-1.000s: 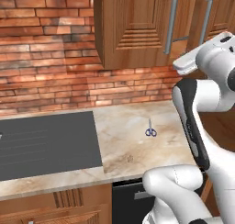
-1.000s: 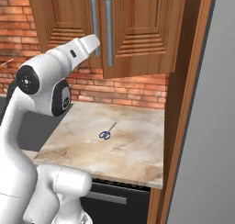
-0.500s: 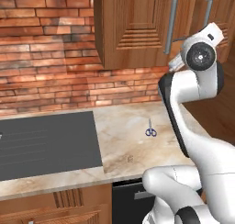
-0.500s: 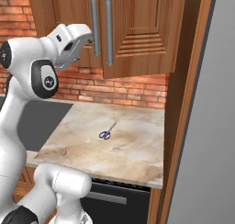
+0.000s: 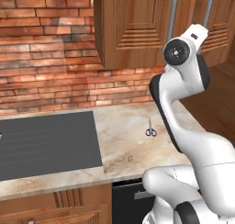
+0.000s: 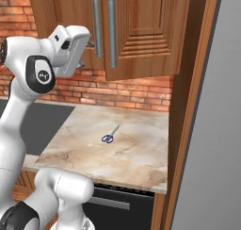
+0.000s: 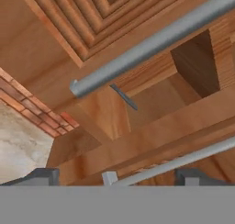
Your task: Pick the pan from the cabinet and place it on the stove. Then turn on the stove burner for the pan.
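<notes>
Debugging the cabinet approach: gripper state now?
Gripper: open, holding nothing, at the cabinet door handles.

A rendered home kitchen. A red brick wall (image 5: 46,58) runs behind a beige marbled stone counter (image 5: 124,140). Reddish-brown wooden wall cabinet (image 5: 137,25) doors with raised panels and long grey bar handles (image 6: 111,31) hang above it. A flat dark stove (image 5: 46,145) top is set into the counter at the left, with wooden drawers (image 5: 69,202) below. Small blue-handled scissors (image 5: 150,129) lie on the counter. A tall grey panel (image 6: 212,130) stands at the right.
</notes>
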